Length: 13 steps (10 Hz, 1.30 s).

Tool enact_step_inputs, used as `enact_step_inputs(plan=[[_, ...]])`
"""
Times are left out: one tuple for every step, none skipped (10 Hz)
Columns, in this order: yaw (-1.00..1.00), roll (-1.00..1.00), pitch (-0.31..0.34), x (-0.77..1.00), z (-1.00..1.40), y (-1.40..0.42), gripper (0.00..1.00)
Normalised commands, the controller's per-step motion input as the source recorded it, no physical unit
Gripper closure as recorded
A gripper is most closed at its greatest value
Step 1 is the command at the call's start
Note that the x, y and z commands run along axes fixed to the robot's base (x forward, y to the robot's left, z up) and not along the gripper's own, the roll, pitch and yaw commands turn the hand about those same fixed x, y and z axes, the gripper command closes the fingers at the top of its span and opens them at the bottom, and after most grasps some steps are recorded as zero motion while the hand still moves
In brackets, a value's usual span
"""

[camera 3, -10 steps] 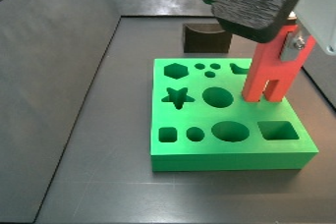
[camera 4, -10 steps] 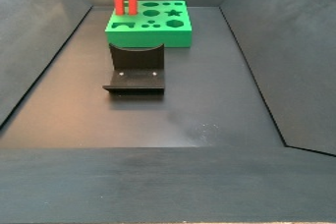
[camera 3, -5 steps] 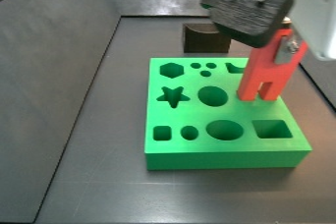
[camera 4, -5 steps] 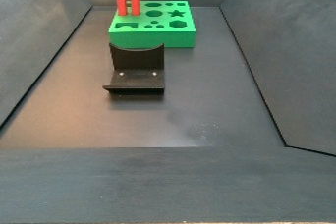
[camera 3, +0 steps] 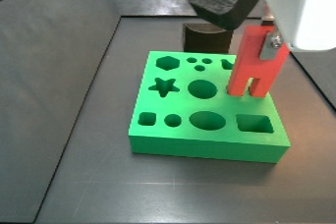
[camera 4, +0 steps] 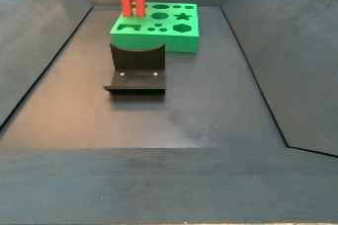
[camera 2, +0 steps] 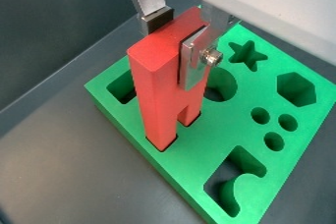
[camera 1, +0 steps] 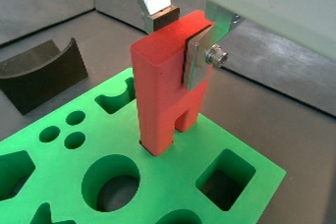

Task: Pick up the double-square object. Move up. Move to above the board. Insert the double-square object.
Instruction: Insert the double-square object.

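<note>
Gripper (camera 1: pixel 184 43) is clamped on the upper part of the double-square object (camera 1: pixel 168 90); silver finger plates (camera 1: pixel 199 59) sit flat on opposite faces, bar upright. It hangs over the board (camera 3: pixel 210 135), near one edge in a side view, lower end in the board's holes. I can tell from the wrist views that the tip has entered the holes.

Step in hand, as I read it: insertion. To do it well:
- Keep the bar vertical; any tilt will jam the two-lobed section on the rim.
- Match the yaw of the bar's grooved face (camera 2: pixel 192 105) to the slot's long axis before pushing.
- Descend slowly and straight, no side load; the board looks loose on the floor and could slide.
- Don't release until the bar is seated.

Fixture (camera 4: pixel 136 74) stands apart from the board, clear of the path.
</note>
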Motion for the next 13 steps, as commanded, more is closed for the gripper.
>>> enact_step_inputs(plan=[[0.0,0.0,-0.05,0.0,-0.53,0.04,1.0],[0.34,0.34,0.119,0.0,-0.44,-0.09,1.0],[0.1,0.18,0.477,0.12,-0.05,0.0,1.0],[0.0,0.03,0.5,0.08,-0.02,0.0,1.0],[-0.07,0.0,0.5,0.51,-0.23,0.0,1.0],[-0.06,0.0,0.47,0.6,-0.34,0.0,1.0],[-0.11,0.0,0.481,0.53,-0.31,0.0,1.0],[-0.12,0.01,0.494,0.5,-0.25,0.05,1.0],[-0.13,0.06,0.5,0.42,-0.14,0.17,1.0],[-0.37,0.0,0.399,0.37,-0.41,0.21,1.0],[-0.54,-0.11,0.151,0.16,-0.72,0.33,1.0],[-0.02,-0.01,-0.031,-0.09,0.0,0.0,1.0],[0.0,-0.01,0.0,0.0,0.0,0.0,1.0]])
